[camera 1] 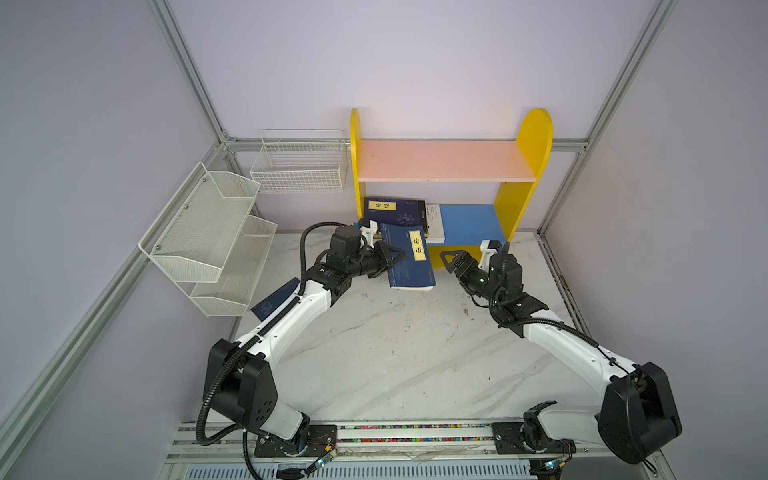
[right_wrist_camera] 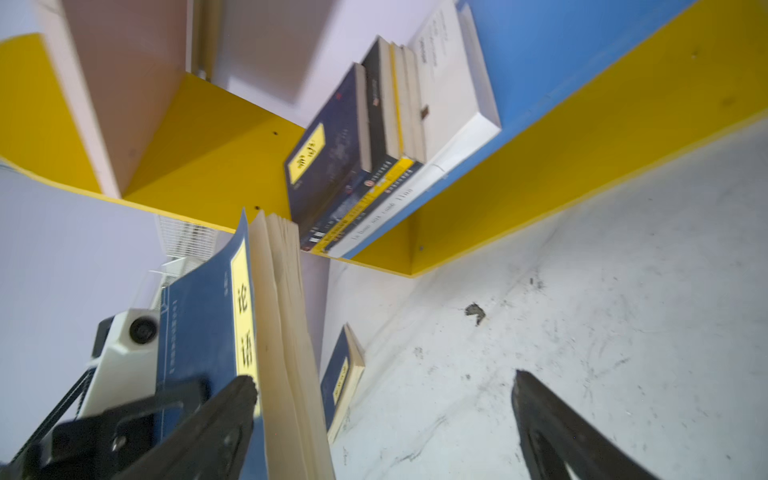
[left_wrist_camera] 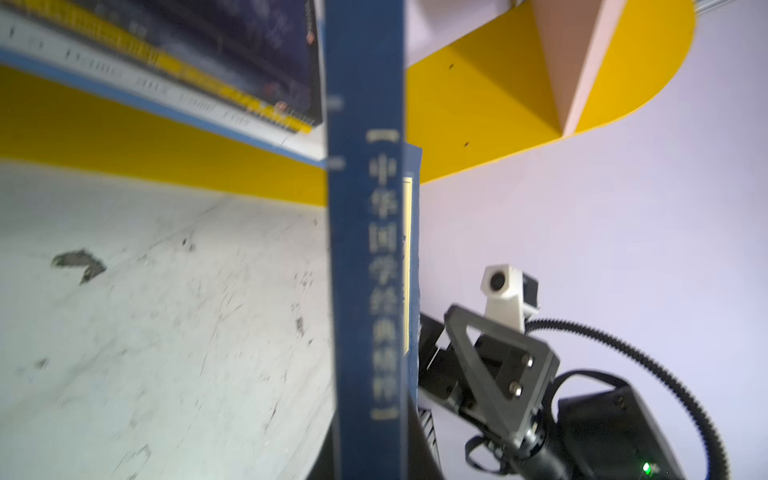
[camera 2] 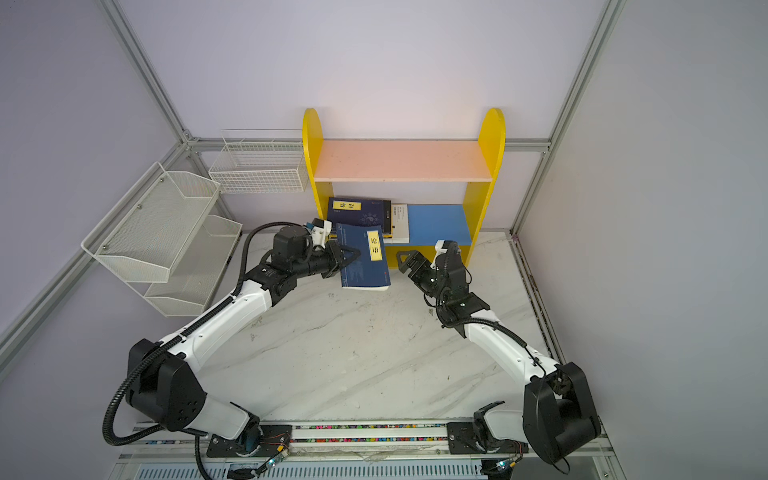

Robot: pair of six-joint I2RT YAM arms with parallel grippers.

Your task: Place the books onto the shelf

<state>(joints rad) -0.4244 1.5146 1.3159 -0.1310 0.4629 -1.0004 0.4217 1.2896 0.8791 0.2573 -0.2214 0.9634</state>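
The shelf (camera 1: 536, 137) stands at the back with a pink upper board (camera 1: 440, 160) and a blue lower board (camera 1: 471, 224). Several books lie stacked on the blue board's left half, a navy one (camera 1: 392, 212) on top and a white one (camera 1: 434, 222) lowest. My left gripper (camera 1: 392, 257) is shut on a navy book with a yellow label (camera 1: 409, 259), held above the table just in front of the lower board. My right gripper (camera 1: 451, 259) stands open close to that book's right edge, holding nothing (right_wrist_camera: 382, 415). Another navy book (camera 1: 276, 299) lies on the table, partly under my left arm.
A white mesh tiered rack (camera 1: 208, 237) hangs on the left wall. A white wire basket (camera 1: 299, 166) sits beside the shelf's left panel. The marble table (camera 1: 395, 353) is bounded by walls left, right and behind.
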